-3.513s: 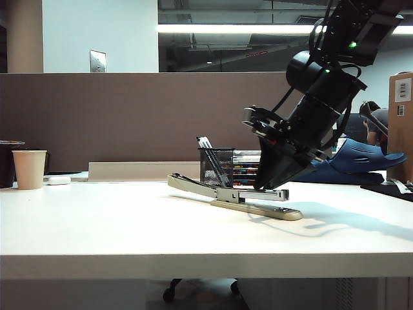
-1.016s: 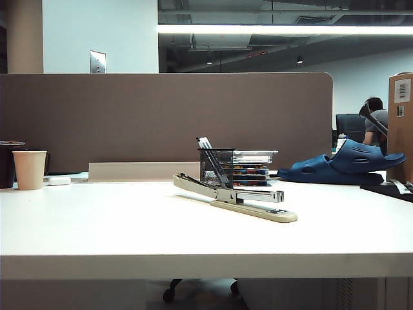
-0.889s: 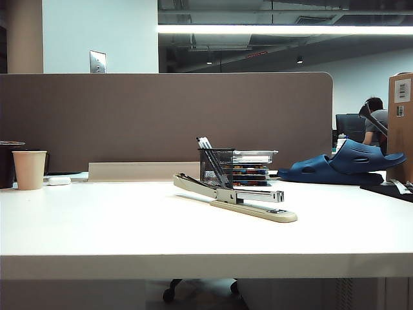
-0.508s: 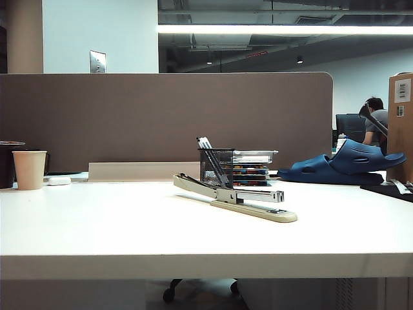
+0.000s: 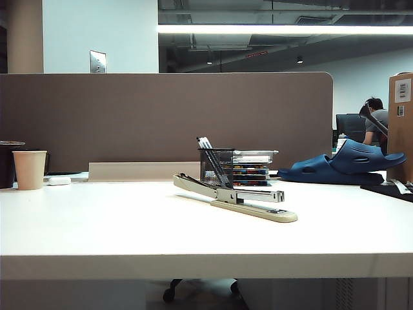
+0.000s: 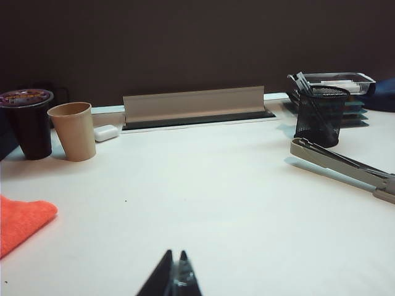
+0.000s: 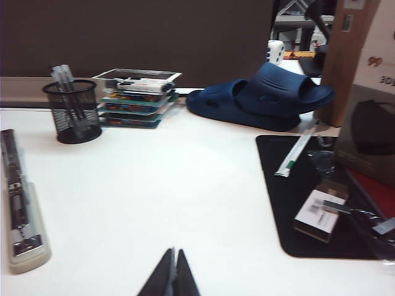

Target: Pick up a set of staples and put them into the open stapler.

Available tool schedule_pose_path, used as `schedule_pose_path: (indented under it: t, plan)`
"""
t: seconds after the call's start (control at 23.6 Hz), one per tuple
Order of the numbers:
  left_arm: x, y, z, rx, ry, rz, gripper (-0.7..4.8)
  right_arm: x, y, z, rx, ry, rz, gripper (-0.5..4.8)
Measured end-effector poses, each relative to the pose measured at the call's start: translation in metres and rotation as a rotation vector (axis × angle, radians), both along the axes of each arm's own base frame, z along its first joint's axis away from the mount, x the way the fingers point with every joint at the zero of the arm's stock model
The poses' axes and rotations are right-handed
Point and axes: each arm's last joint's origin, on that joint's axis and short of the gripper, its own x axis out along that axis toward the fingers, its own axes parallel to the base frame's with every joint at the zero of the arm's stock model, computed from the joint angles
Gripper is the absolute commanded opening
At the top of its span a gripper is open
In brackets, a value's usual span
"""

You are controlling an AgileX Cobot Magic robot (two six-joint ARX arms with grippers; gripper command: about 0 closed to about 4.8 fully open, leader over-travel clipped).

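Note:
The beige stapler lies open in the middle of the white table, its top arm raised toward the left and the silver magazine exposed. It also shows in the left wrist view and the right wrist view. The set of staples is not visible as a separate piece in any view. Neither arm appears in the exterior view. My left gripper is shut with nothing held, over bare table well short of the stapler. My right gripper is shut and empty too, over bare table beside the stapler's front end.
A black mesh pen cup and stacked trays stand behind the stapler. A blue slipper and a cardboard box are at the right. A black mat holds a small box. A paper cup, dark cup and orange cloth are on the left.
The right arm that stood over the stapler's front has pulled out of the exterior view, and the stapler sits slightly shifted. Over the last second nothing visibly moves there.

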Motion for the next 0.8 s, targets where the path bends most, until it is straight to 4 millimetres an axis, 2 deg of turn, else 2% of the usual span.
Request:
schedule_pose_path:
  t: [0.8]
  plan:
    - [0.0014, -0.0001, -0.0053, -0.001, -0.011, 0.0, -0.06, 0.0, -0.0002, 0.0, -0.016, -0.002, -0.006, -0.05]
